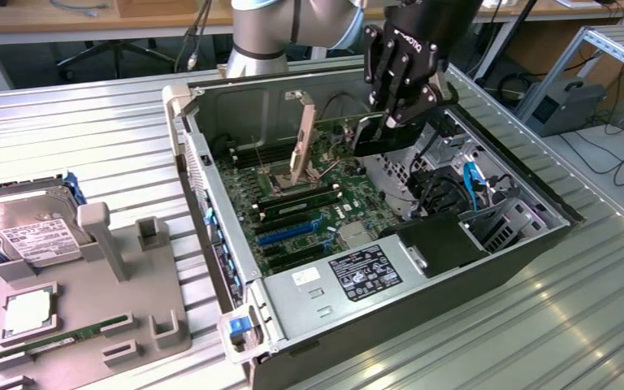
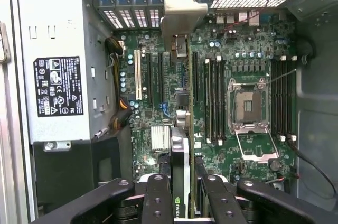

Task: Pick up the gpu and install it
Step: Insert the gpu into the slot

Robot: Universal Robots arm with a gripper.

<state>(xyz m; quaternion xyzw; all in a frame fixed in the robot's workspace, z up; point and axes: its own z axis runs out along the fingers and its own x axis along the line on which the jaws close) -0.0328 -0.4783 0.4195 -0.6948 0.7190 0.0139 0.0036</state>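
Pickup looks done: hand (image 1: 396, 122) grasps gpu (image 2: 179, 155) edge-on above motherboard (image 2: 248, 39), toward twelve o'clock of case (image 1: 421, 317) in the exterior view; seating seems unfinished.

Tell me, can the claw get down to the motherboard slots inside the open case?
Probably yes. The claw, shut on the gpu, hangs over the open case, and nothing lies between the card and the motherboard slots below it.
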